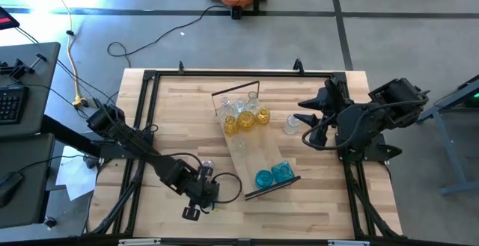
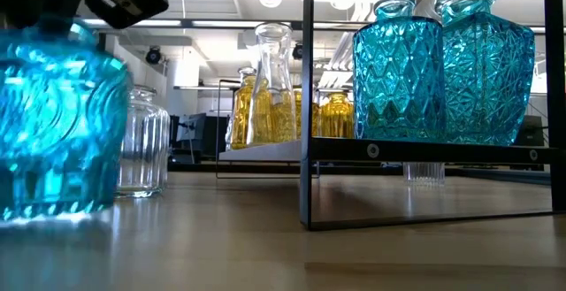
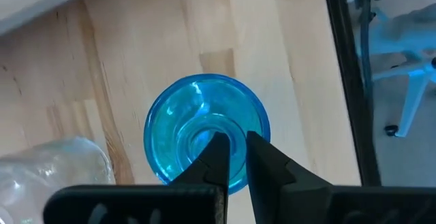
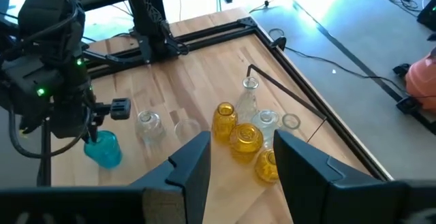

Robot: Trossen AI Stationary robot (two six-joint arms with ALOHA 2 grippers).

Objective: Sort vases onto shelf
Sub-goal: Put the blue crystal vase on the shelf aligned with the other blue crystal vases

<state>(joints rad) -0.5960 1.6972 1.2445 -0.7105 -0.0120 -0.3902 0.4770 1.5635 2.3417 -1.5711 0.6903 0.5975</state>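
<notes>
A blue vase (image 3: 197, 132) hangs just over the table near its front edge, left of the shelf (image 1: 243, 152). My left gripper (image 3: 235, 146) is shut on it from above. Beside it stands a clear vase (image 3: 54, 166). The tilted shelf carries two blue vases (image 1: 272, 176) at its near end, and yellow vases (image 1: 245, 119) and clear vases (image 1: 251, 98) at its far end. Another clear vase (image 1: 292, 124) stands on the table right of the shelf. Above the table's right side, my right gripper (image 1: 301, 111) hangs open, holding nothing. My left gripper pinches the rim of the blue vase's neck (image 3: 235, 125), one fingertip (image 3: 218, 146) over the mouth and the other (image 3: 257, 149) outside it. The fingers come steeply from above. The vase hangs upright with its base (image 2: 53, 211) just off the table.
A dark metal frame (image 1: 138, 126) runs round the tabletop. The shelf's dark end rim (image 2: 306, 105) rises close to the right of the held vase. Bare wood (image 1: 314, 208) lies in front of the shelf, at the near right.
</notes>
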